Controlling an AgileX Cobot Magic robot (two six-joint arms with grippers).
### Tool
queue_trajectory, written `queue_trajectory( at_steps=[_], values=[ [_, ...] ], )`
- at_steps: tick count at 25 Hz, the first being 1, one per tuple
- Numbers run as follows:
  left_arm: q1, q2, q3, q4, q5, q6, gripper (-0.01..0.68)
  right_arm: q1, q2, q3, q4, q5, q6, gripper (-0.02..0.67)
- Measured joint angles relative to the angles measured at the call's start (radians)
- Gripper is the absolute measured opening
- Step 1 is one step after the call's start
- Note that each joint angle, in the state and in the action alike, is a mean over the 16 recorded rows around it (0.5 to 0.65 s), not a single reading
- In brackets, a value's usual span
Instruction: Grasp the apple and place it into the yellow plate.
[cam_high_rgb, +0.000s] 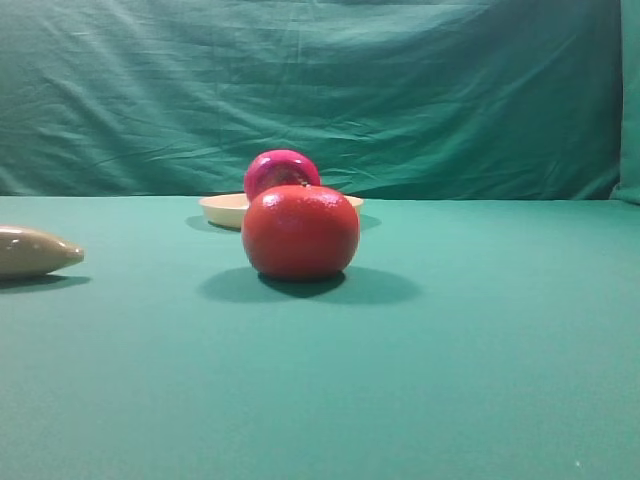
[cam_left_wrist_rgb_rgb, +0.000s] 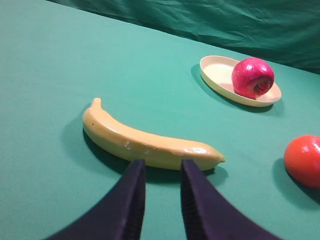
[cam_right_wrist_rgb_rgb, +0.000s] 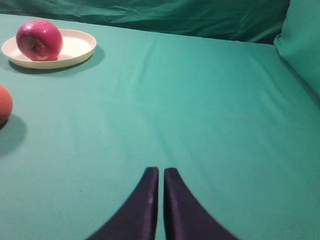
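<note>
This looks like a staged robot test bench in a lab, not a home. A green cloth (cam_high_rgb: 480, 380) covers the whole table, and a wrinkled green curtain (cam_high_rgb: 320, 90) hangs along its far edge as a backdrop. Glossy model fruit lies on the cloth: a banana (cam_left_wrist_rgb_rgb: 145, 142) and an orange-red fruit (cam_high_rgb: 300, 232).

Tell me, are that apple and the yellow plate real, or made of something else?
The apple looks like glossy plastic or wax: the crimson skin is very even and shiny, though I cannot be sure. The yellow plate beneath it looks like smooth, matte moulded plastic, judging by its uniform cream colour and thin low rim; glazed ceramic is possible.
</note>
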Motion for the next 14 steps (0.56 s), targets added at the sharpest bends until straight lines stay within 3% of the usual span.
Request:
queue_trajectory(
  at_steps=[14],
  values=[
    [0.000, 0.000, 0.000, 0.000, 0.000, 0.000, 0.157, -0.002, 0.000, 0.000, 0.001, 0.000, 0.000, 0.000]
  ],
)
